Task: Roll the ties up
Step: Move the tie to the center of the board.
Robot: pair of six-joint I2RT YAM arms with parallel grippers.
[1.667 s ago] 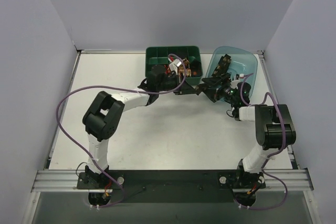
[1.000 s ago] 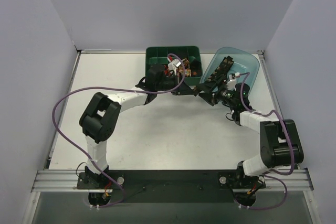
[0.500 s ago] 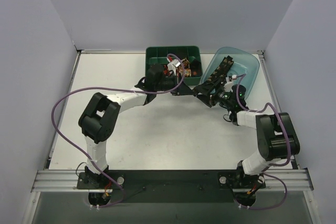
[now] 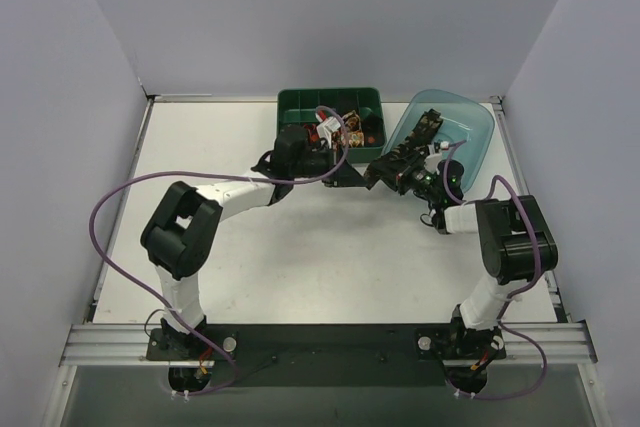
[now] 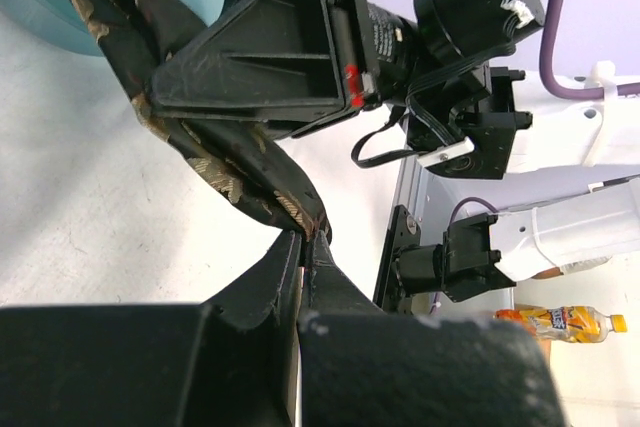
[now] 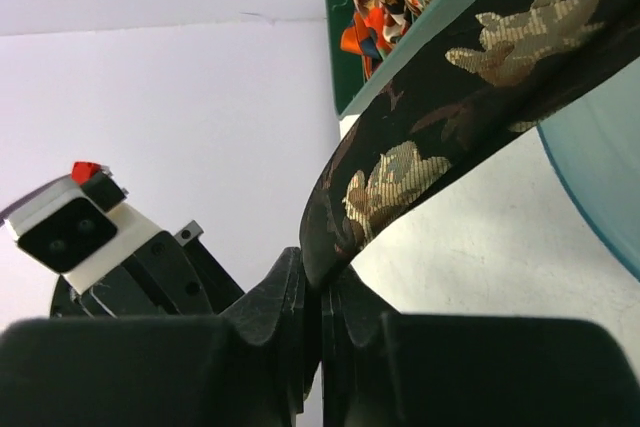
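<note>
At the left of the overhead view a looping purple cable (image 4: 110, 207) trails beside the black-and-white left arm (image 4: 185, 237), which reaches across the white desk (image 4: 300, 257) toward the upper middle. There sits a dark green plastic compartment tray (image 4: 300, 102), its right-hand compartments stuffed with small rolled ties (image 4: 352, 127) in black, gold and red.

Just below the tray's right corner the two grippers meet nose to nose. The left gripper (image 5: 303, 245) has its jaws closed, pinching the tip of a long black fabric necktie with gold motifs (image 6: 400, 187). The right gripper (image 6: 320, 287) is also clamped shut on that necktie, just beside the first grip.

In the left wrist view the right gripper's black body fills the upper middle and covers part of the strip. From the grips the necktie climbs to the upper right, over the rim of a translucent teal plastic tub (image 4: 470, 117) standing just right of the tray.

The right arm (image 4: 510, 237) folds back at the far right. An orange drink bottle (image 5: 565, 325) shows at the lower right of the left wrist view.
</note>
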